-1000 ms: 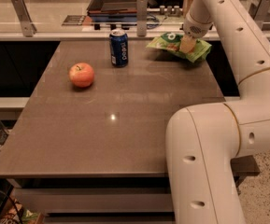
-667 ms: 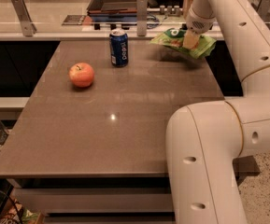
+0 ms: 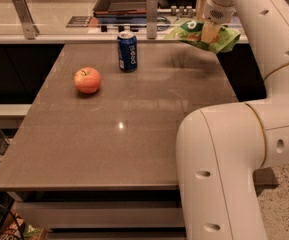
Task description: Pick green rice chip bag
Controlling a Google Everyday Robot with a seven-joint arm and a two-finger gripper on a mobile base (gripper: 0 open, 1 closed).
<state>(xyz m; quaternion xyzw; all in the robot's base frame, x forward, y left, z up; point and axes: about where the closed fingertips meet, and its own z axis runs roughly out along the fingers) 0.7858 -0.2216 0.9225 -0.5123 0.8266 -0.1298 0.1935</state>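
The green rice chip bag [image 3: 221,38] is a crinkly light-green pouch with a darker green patch. It hangs in the air above the table's far right corner, clear of the surface, with its shadow on the tabletop below. My gripper [image 3: 207,33] comes down from the arm at the top right and is shut on the bag's middle. The gripper covers part of the bag.
A blue soda can [image 3: 127,51] stands upright at the far middle of the brown table [image 3: 109,134]. A red-orange apple [image 3: 87,80] lies left of it. My white arm [image 3: 229,164] fills the right foreground. A counter with metal posts [image 3: 151,16] runs behind the table.
The gripper has risen with the green bag in it. The bag has left the tabletop and now hangs above it. The can and apple have not moved.
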